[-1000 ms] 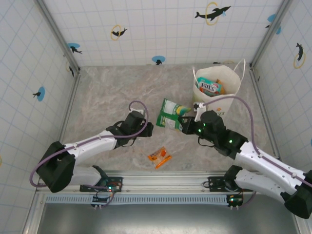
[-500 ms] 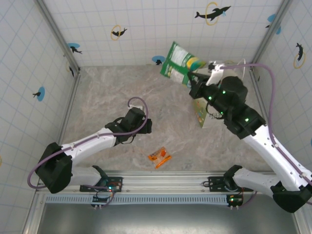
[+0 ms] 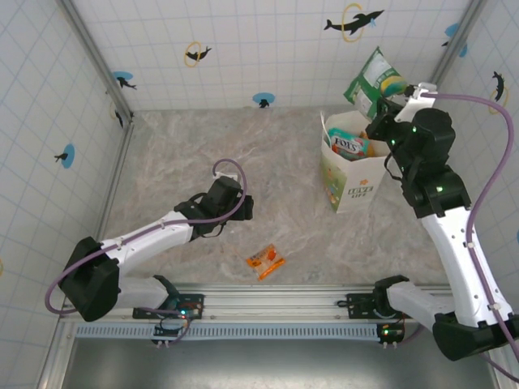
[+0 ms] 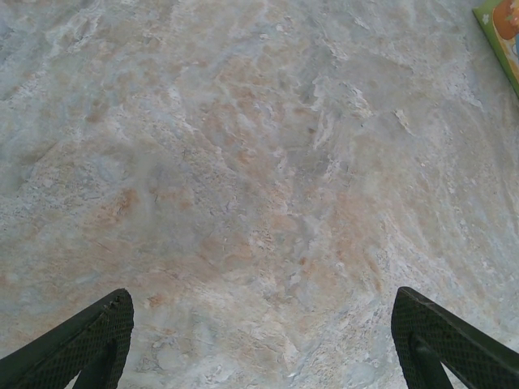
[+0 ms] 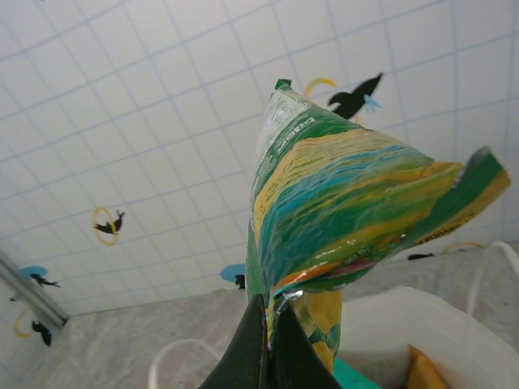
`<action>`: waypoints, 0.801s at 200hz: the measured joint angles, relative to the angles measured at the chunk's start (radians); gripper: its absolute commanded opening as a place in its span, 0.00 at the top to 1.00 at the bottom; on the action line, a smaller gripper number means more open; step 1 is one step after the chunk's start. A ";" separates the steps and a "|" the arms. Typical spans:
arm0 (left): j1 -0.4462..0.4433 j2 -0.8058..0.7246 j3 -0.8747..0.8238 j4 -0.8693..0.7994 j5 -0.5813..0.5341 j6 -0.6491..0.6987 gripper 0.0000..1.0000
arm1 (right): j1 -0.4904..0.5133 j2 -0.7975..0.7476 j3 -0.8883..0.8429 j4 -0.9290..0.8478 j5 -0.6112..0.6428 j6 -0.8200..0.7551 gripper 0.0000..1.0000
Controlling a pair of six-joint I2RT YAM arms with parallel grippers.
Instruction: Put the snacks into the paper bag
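- change: a second ago the right gripper (image 3: 386, 100) held the green-and-white packet (image 3: 373, 79) low over the middle of the worktop (image 3: 178, 154). now it is raised above the far rim of the paper bag (image 3: 361, 174), by the far right corner.
- the bag, partly masked by the arm half a second ago, is now in plain view.
- unchanged: the left gripper (image 3: 243, 209) is in nearly the same spot left of centre, and the small orange packet (image 3: 266, 261) has not moved from beside the near edge.
- right gripper (image 5: 272, 324): clamped on the bottom edge of the packet (image 5: 324, 211) — glossy crinkled film, green with yellow and blue bands, standing upright above the fingers.
- left gripper (image 4: 261, 298): released, jaws spread wide, nothing between the dark cross-hatched pads (image 4: 97, 332), only bare worktop below.
- worktop: matt marbled grey and beige.
- bag: stiff white paper, upright, mouth open, thin string handles, small green-and-orange logo on its front.
- contents: a teal-and-white packet (image 3: 350, 146) with an orange one beside it — the rest cannot be told.
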 measured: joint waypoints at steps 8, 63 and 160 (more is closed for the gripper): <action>0.000 0.000 0.000 0.000 0.000 0.005 0.16 | -0.013 -0.005 -0.015 -0.010 -0.002 0.002 1.00; 0.000 0.002 0.000 0.000 0.011 0.013 0.16 | -0.045 -0.018 -0.126 -0.095 -0.038 0.021 1.00; 0.000 0.003 0.000 0.005 0.027 0.013 0.16 | -0.118 0.010 -0.182 -0.105 -0.117 0.061 1.00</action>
